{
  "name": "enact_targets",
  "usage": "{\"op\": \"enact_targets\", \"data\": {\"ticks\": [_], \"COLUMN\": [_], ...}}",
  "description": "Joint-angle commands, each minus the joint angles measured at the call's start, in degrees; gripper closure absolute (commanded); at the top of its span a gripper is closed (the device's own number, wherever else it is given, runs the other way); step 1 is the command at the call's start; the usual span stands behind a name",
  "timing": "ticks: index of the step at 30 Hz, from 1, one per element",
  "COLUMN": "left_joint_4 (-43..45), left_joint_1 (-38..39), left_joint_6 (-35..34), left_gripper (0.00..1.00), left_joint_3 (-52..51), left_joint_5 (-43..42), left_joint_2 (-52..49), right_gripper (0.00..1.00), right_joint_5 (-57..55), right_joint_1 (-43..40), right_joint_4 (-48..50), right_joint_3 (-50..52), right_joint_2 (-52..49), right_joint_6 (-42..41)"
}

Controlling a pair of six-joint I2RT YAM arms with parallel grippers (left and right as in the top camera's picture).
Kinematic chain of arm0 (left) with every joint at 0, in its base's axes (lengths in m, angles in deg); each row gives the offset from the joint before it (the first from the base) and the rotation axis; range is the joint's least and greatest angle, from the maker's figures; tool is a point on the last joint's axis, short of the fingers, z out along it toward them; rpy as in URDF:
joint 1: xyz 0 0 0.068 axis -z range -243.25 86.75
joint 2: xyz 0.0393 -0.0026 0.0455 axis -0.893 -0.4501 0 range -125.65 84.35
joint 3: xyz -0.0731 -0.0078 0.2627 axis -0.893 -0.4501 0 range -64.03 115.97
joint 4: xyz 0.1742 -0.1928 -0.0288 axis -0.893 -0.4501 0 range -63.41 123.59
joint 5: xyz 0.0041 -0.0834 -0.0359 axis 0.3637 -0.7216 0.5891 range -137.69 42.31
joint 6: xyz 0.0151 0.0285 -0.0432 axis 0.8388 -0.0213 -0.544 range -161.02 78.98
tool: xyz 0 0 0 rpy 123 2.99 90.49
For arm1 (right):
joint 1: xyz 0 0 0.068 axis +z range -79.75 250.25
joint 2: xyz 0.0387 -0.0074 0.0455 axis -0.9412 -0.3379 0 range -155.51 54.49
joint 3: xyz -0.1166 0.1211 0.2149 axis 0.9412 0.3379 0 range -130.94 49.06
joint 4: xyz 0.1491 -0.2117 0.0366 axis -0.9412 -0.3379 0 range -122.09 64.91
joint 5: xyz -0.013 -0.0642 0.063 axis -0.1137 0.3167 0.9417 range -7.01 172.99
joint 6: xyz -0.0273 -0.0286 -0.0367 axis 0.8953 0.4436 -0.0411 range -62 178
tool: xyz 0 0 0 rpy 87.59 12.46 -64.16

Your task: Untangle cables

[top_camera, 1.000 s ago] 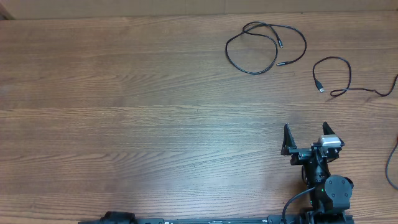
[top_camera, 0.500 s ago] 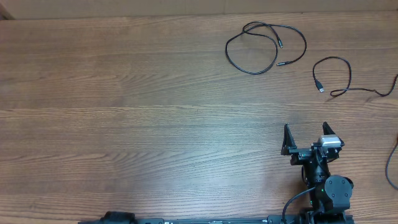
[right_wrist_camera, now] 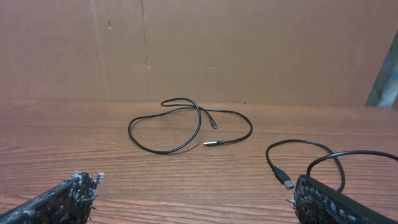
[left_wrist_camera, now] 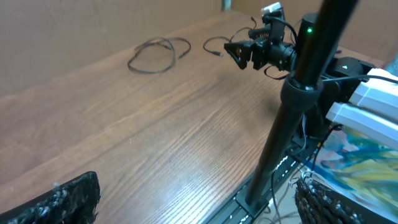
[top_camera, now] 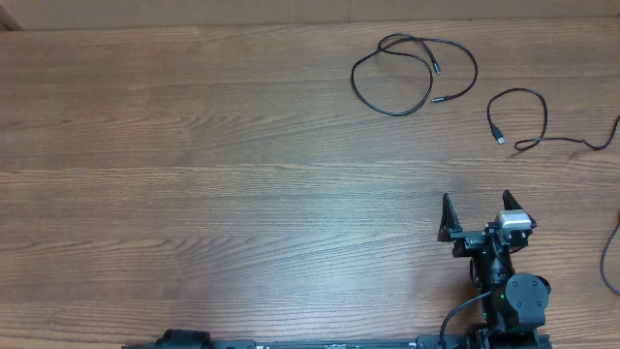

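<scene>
Two thin black cables lie apart at the far right of the wooden table. One is a loose loop (top_camera: pixel 392 113) (right_wrist_camera: pixel 161 152) with both small plugs lying inside its curve. The other (top_camera: pixel 499 135) (right_wrist_camera: pixel 283 178) curls to its right, its USB plug pointing toward me. My right gripper (top_camera: pixel 476 197) (right_wrist_camera: pixel 198 202) stands open well above the table, well short of both cables, with nothing between its fingers. My left gripper (left_wrist_camera: pixel 196 202) is open and empty over the near table edge. Its view shows both cables (left_wrist_camera: pixel 152 48) far off.
The second cable's tail runs off the table's right edge (top_camera: pixel 605 143). A brown cardboard wall (right_wrist_camera: pixel 249 50) backs the table. A black upright pole (left_wrist_camera: pixel 292 106) stands at the near edge, with a black rail and loose wiring at its foot. The right arm (left_wrist_camera: pixel 261 46) shows behind it.
</scene>
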Motion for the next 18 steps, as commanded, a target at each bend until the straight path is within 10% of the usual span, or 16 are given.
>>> {"op": "enact_targets", "data": {"ticks": [1,18], "left_joint_4": [-0.11,-0.11], "left_joint_1": [-0.98,-7.34], "left_joint_6": [0.92,0.9], "left_gripper": [0.0,0.01], "left_joint_3": [0.33,2.25], "left_joint_5": [0.07,-0.31], "left_joint_2": [4.09,12.31], "right_gripper": [0.0,0.0], "right_joint_5": [0.35,0.33], "right_joint_1": [-0.17,-0.17], "right_joint_4": [0.42,0.42], "right_joint_3": [0.61,0.61], "right_joint_2": [0.63,0.63], "right_joint_6": [0.68,0.68]}}
